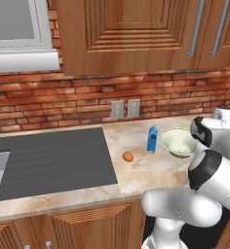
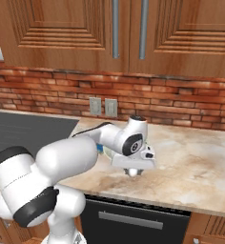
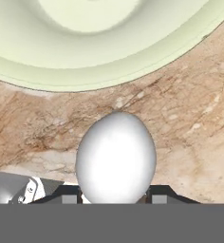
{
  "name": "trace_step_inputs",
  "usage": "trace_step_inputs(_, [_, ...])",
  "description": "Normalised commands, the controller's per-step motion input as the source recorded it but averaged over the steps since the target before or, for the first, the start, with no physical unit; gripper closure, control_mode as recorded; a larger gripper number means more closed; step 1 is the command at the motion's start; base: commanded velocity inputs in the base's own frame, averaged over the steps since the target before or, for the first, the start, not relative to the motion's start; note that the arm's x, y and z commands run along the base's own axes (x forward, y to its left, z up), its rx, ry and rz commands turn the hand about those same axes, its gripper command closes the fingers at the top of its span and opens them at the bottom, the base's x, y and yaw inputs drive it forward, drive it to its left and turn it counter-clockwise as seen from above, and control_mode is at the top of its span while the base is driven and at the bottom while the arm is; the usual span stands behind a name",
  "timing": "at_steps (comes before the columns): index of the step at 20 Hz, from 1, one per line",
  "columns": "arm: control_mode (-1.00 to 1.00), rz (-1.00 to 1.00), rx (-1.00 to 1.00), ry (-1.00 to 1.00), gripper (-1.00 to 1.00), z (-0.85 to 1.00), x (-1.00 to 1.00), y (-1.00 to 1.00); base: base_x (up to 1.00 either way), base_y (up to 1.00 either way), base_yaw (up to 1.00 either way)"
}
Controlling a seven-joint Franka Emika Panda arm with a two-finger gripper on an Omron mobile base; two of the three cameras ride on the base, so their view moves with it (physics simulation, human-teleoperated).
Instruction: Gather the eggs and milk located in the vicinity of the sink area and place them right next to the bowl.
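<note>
A white egg (image 3: 116,156) sits between my gripper's (image 3: 115,192) dark fingertips, which are shut on it. It hangs just over the marble counter, close beside the rim of the pale greenish bowl (image 3: 99,42). In the right base view the gripper (image 2: 133,171) points down with the white egg (image 2: 133,173) at its tip. In the left base view the bowl (image 1: 178,142) stands on the counter with the blue milk carton (image 1: 152,139) upright just left of it. The orange-brown egg (image 1: 128,156) lies further left, near the dark grey sink (image 1: 48,160).
Two wall outlets (image 1: 125,109) sit in the brick backsplash behind the carton. Wooden cabinets (image 2: 114,33) hang overhead. The marble counter (image 2: 195,162) stretches to the right of my gripper, and its front edge runs just below it.
</note>
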Motion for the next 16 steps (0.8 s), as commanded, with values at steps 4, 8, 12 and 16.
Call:
trace_step_inputs(4, [-1.0, 0.14, 0.19, -0.09, 1.0, 0.0, 0.0, -0.39, 0.0, 0.0, 0.0])
trace_step_inputs(8, [-1.0, 0.22, 0.16, -0.12, 1.0, -0.01, 0.0, -0.2, 0.0, 0.0, 0.0])
trace_step_inputs(12, [-1.0, 0.25, 0.1, -0.07, 1.0, 0.0, 0.0, -0.27, 0.0, 0.0, 0.0])
trace_step_inputs(16, [-1.0, 0.27, 0.06, 0.0, 1.0, 0.0, 0.0, -0.26, 0.0, 0.0, 0.0])
